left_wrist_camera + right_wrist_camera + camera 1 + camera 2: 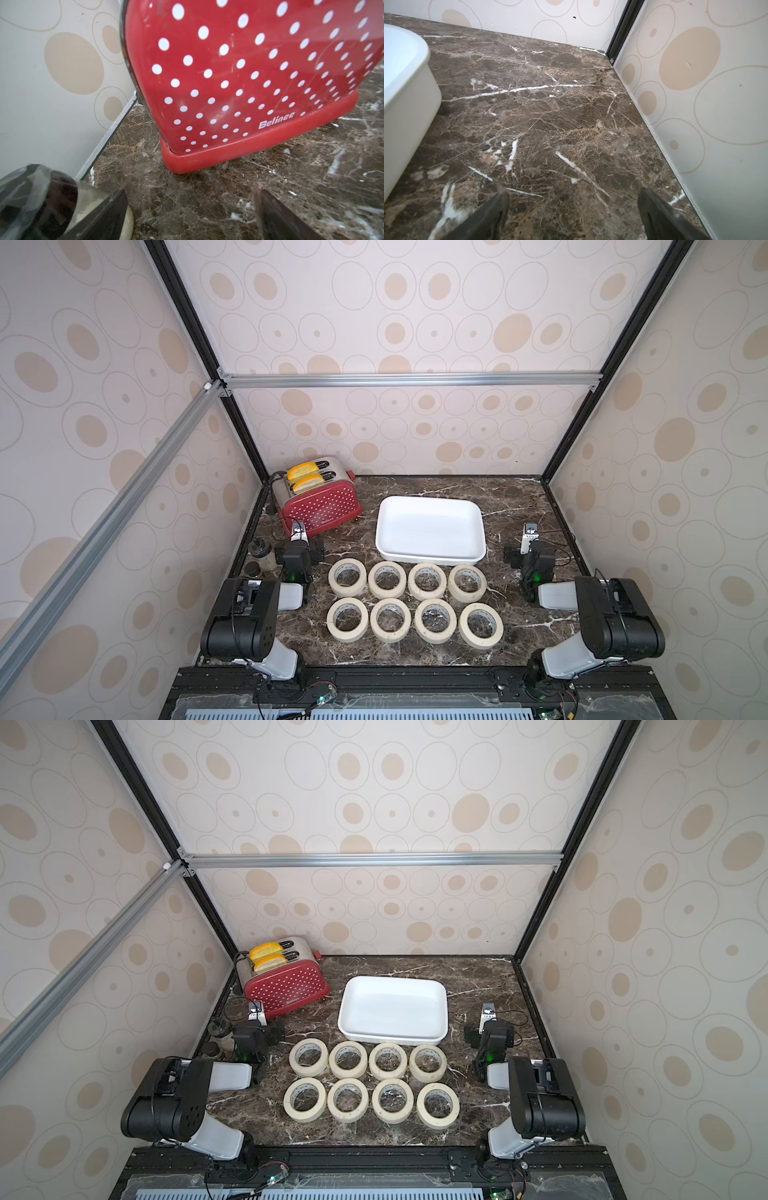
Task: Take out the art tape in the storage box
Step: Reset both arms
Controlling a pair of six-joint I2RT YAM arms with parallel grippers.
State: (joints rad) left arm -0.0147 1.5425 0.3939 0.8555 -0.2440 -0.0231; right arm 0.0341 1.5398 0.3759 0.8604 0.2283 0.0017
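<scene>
toaster (239, 83) before left pincer (189, 190), bare tabletop (550, 104) right (wall (716, 124) beyond)

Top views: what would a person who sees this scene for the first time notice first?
Eight cream tape rolls lie flat in two neat rows of four on the dark marble table, just on the near side of the white storage box, which is empty. At the far left corner stands a red toaster with white dots, two toast slices in its slots.
</scene>
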